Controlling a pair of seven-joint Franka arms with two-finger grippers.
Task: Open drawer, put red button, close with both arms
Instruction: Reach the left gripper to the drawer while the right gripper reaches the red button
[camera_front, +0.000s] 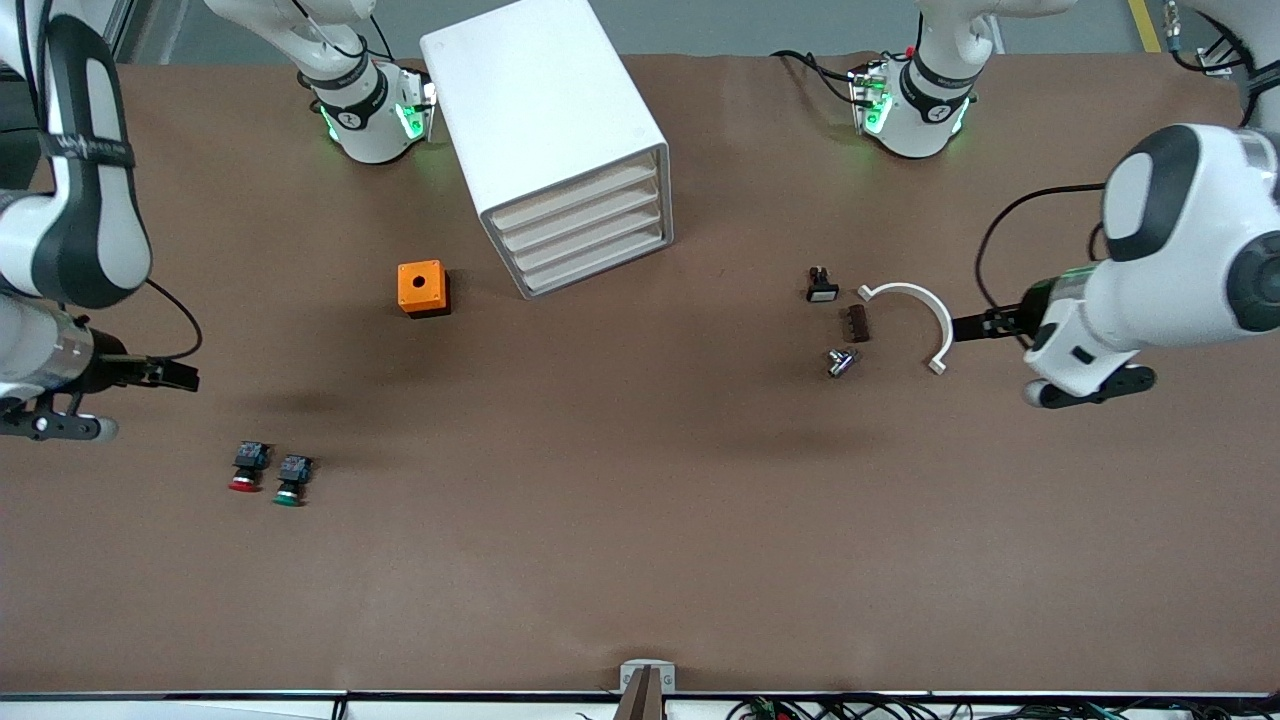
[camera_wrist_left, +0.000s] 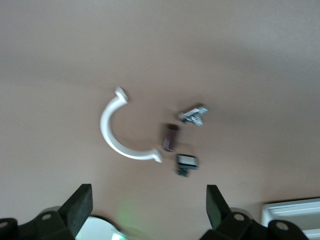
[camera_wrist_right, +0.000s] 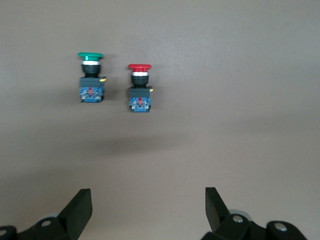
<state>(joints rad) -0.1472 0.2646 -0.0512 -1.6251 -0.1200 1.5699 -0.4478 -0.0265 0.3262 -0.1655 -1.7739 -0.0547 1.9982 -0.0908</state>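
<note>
The white cabinet (camera_front: 545, 110) stands between the two arm bases, and all four of its tray drawers (camera_front: 585, 228) are pushed in. The red button (camera_front: 245, 468) (camera_wrist_right: 139, 87) lies on the table toward the right arm's end, with a green twin (camera_front: 291, 480) (camera_wrist_right: 90, 77) beside it. My right gripper (camera_front: 50, 428) (camera_wrist_right: 148, 207) hangs open and empty over bare table at that end, apart from both buttons. My left gripper (camera_front: 1090, 386) (camera_wrist_left: 148, 210) hangs open and empty over the left arm's end, beside a white curved clamp (camera_front: 915, 312) (camera_wrist_left: 112, 135).
An orange box with a hole (camera_front: 422, 288) sits beside the cabinet, toward the right arm's end. Next to the clamp lie a small black switch (camera_front: 822, 286), a brown block (camera_front: 858, 323) and a metal part (camera_front: 841, 361). The table's brown middle (camera_front: 600, 480) is bare.
</note>
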